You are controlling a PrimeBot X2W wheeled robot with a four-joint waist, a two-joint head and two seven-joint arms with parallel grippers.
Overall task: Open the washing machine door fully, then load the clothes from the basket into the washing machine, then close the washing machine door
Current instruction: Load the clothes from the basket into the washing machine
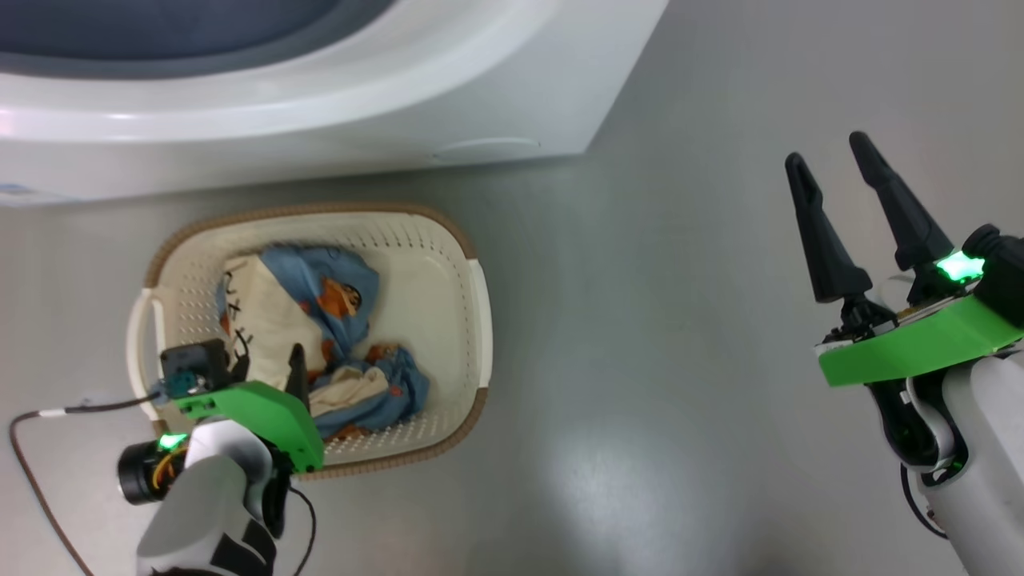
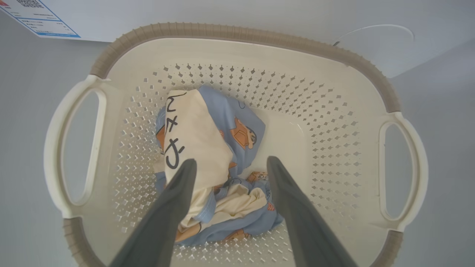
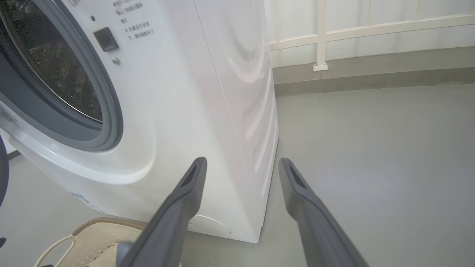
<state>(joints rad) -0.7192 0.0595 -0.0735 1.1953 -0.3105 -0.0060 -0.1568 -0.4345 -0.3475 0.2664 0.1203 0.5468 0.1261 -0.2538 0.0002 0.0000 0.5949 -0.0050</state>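
Clothes (image 2: 207, 148): light-blue bear-print bundle with a cream panel, heaped left of centre in the basket (image 2: 237, 31). The basket sits on the floor (image 1: 680, 360) right in front of the washing machine (image 3: 207, 92).
Left pincer (image 2: 232, 160): fingers spread wide, pointing down into the basket and straddling the bundle. Can't tell if the tips are touching cloth yet.
Right pincer (image 1: 828, 152): also spread wide, holding nothing, parked well off to the side over bare floor.
Door: drum (image 3: 55, 66) and grey rubber ring (image 3: 107, 111) look uncovered in the right wrist view, so I'd guess it's open. How far, can't tell.
Risk, partial grab: if you pinch just the top fold, you'll likely lift one piece and leave the rest behind.
Risk, basket: it looks light and it's full of holes. A fingertip catching a hole or the wall could drag the whole thing along.
Risk, trailing cloth: a loose end could snag the brown rim, or the rubber ring on the way in.
Risk, cable (image 1: 50, 414): the loop off your left wrist hangs near the white handle (image 1: 134, 344) and might hook it.
Sticker (image 2: 37, 16): blue-edged, low on the machine, QR-type code plus tiny print, unreadable.
Front print (image 3: 133, 18): a few lines of Chinese characters, too small to read.
Panel marks (image 2: 174, 137): big black hand-drawn strokes, maybe characters, can't read them.
Brand: none I can make out.
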